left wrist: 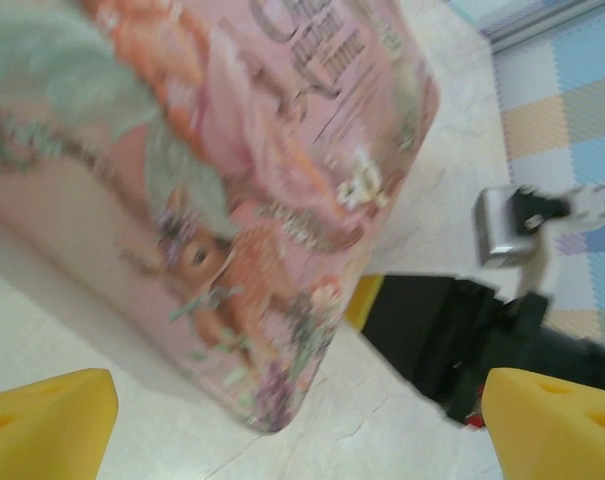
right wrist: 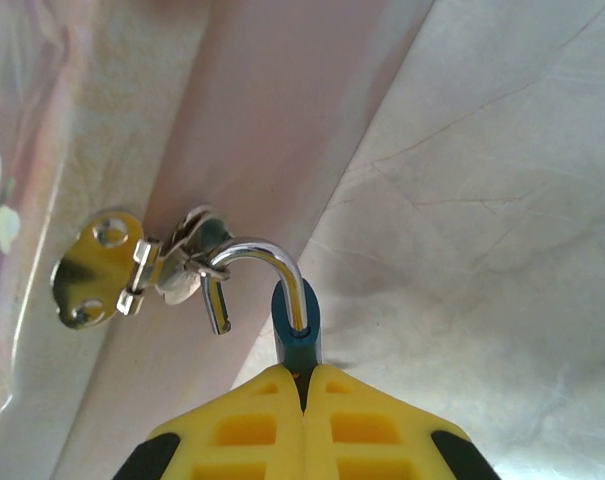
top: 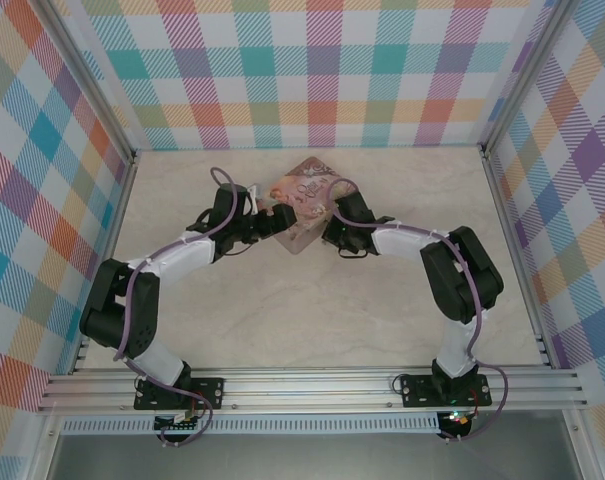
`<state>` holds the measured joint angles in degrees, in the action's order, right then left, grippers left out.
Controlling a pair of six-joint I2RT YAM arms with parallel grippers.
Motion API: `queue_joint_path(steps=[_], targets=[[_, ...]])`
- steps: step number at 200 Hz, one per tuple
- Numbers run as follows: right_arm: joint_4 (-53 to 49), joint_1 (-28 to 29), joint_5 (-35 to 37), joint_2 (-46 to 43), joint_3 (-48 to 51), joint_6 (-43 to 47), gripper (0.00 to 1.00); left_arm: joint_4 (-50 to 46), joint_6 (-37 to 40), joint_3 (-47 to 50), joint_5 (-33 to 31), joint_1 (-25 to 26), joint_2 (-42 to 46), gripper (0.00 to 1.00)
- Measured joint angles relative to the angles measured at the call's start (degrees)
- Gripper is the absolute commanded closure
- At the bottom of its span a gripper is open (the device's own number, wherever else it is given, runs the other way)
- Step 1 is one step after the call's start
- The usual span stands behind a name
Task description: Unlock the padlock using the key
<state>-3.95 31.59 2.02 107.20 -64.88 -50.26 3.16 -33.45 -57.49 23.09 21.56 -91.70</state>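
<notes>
The padlock [right wrist: 297,335] has a teal body and a silvery shackle [right wrist: 257,250]. The shackle's free end is out of the body, and it still hooks through the brass hasp [right wrist: 92,275] on the pink tin [right wrist: 272,90]. My right gripper [right wrist: 304,375] is shut on the padlock's body, at the tin's near right side [top: 327,228]. My left gripper [left wrist: 302,430] is open, its yellow fingertips [left wrist: 52,420] spread wide just short of the tin's near corner [left wrist: 272,400]. It holds nothing. The key is hidden.
The pink pictured tin [top: 304,205] lies at the back middle of the marble table [top: 312,310], between both arms. The right arm's black wrist [left wrist: 452,340] sits just beyond the tin in the left wrist view. Plaid walls [top: 322,70] close three sides.
</notes>
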Motion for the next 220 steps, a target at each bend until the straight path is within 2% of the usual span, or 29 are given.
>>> queue_joint_path(steps=[35, 108, 149, 220], targets=[[-0.2, 0.2, 0.6, 0.0, 0.0, 0.2, 0.93, 0.2, -0.3, -5.5, 0.4, 0.5, -1.7, 0.06], [-0.2, 0.1, 1.4, 0.0, 0.0, 1.5, 0.92, 0.4, -0.2, -12.4, 0.3, 4.3, -12.0, 0.07], [0.0, -0.8, 1.4, 0.0, 0.3, 1.5, 0.93, 1.0, -0.1, -12.2, 0.0, 4.4, -12.2, 0.07], [-1.3, -2.9, 1.0, 0.0, -2.2, 1.4, 0.93, 8.5, 0.1, -8.6, 0.0, 4.7, -12.0, 0.07]])
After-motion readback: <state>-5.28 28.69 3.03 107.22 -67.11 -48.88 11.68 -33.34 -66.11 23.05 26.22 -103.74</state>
